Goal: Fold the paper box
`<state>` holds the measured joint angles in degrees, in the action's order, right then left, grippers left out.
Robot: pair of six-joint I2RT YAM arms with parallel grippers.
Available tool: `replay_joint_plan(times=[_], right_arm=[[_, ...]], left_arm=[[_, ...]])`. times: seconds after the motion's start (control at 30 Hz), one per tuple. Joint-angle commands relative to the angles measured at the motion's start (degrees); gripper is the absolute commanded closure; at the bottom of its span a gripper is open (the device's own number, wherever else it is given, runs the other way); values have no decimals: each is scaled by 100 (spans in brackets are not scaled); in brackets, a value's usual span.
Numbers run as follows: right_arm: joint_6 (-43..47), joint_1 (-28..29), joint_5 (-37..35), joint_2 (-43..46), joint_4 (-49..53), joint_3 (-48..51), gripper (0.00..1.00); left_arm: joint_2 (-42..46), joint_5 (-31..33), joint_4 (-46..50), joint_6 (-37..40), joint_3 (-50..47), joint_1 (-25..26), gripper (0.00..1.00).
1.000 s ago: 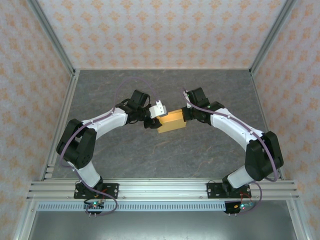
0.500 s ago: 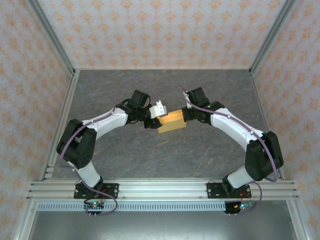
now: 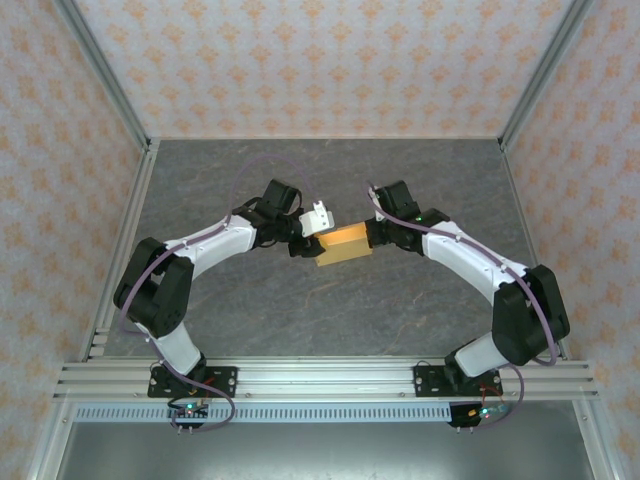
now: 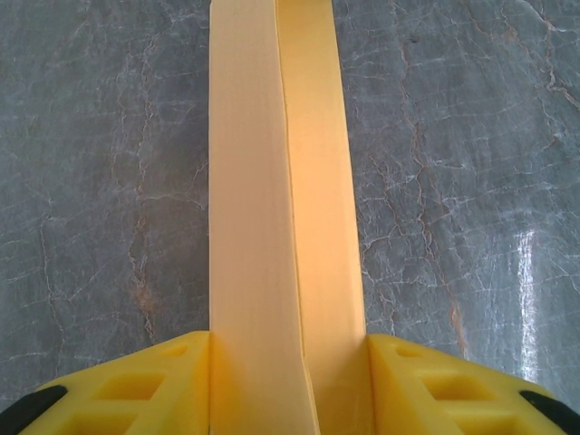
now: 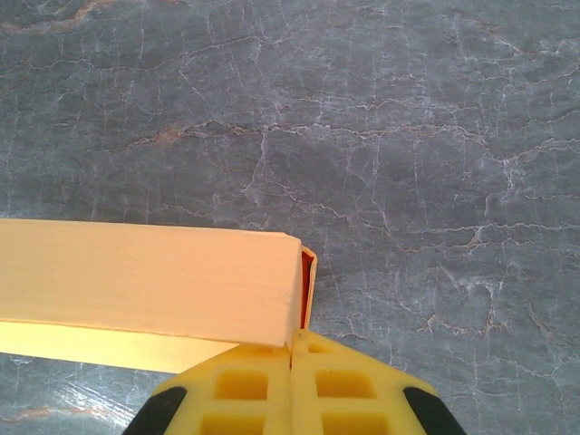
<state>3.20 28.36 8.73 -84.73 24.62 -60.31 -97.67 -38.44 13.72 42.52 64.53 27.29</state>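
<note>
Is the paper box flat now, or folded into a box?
Folded: the paper box shows two faces meeting at an edge; the left fingers grip it. End closure: cannot tell.

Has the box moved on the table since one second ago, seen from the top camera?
No. The box lies at the same spot against the table and its back edge as before; any shift is too small to see.

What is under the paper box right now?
Grey marbled tabletop shows on both sides of the paper box. The patch directly beneath it is covered, so contact cannot be told.
</note>
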Motion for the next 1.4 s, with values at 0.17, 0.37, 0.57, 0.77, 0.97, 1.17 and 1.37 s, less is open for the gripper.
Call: replay_joint_plan(times=[0.17,0.37,0.57,0.77,0.97,1.17,1.37], right_arm=[[-237,-14,-331,217,227,-42,100],[-309,15,-406,276,262,3,100],[-390,25,-427,298,265,28,100],[-417,25,-400,164,196,39,100],[-391,27,-398,28,183,2,100],[-377,21,-356,-53,219,-81,100],[-356,25,-338,-123,280,-191,100]], left_arm=[[19,211,274,-212,108,3,40],[155,129,159,-455,53,-44,23],[459,-9,59,-665,-131,-134,19],[458,2,109,-640,-179,-158,18],[513,22,144,-697,-160,-154,18],[719,305,62,-1248,-199,-173,21],[1097,544,-203,-2225,-494,-178,24]])
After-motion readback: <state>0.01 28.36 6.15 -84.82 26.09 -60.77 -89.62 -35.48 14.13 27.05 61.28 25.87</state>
